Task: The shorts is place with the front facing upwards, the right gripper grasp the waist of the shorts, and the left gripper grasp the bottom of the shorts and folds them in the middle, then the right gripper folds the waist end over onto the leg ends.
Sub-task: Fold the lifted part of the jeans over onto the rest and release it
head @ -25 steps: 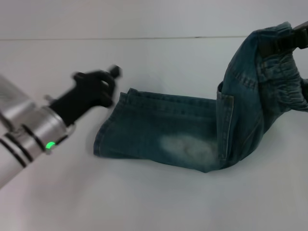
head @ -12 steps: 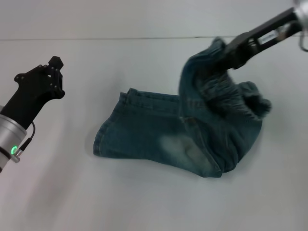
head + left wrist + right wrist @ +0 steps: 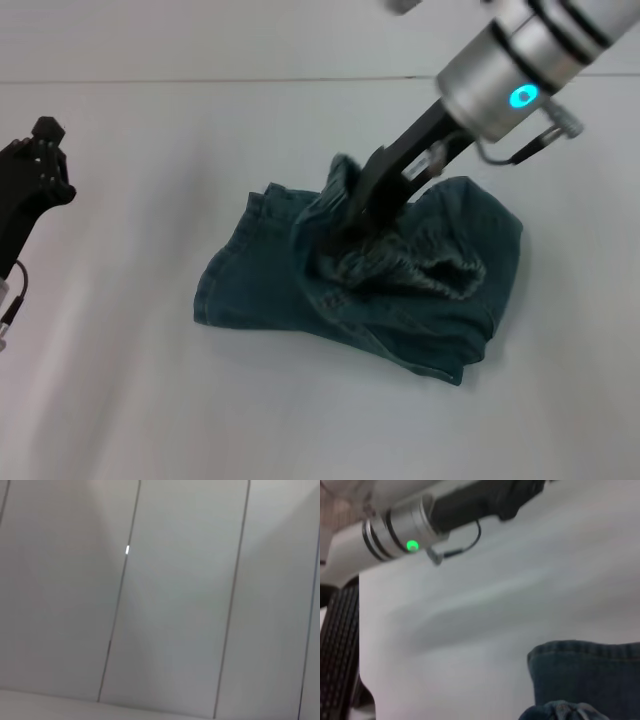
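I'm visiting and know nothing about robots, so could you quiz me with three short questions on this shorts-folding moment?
1. True or false: the right gripper is holding the ruffled waist up over the denim shorts.
2. Where is the left gripper? A) holding the leg ends B) off to the side, apart from the shorts C) under the shorts
3. Fill in: the uncovered leg ends lie toward the robot's ____ side.

Key: 1 true; 2 B; 3 left.

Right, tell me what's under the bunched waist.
The waist, held by the right gripper, is above the leg half of the shorts. Only the leg ends show; the rest is covered.
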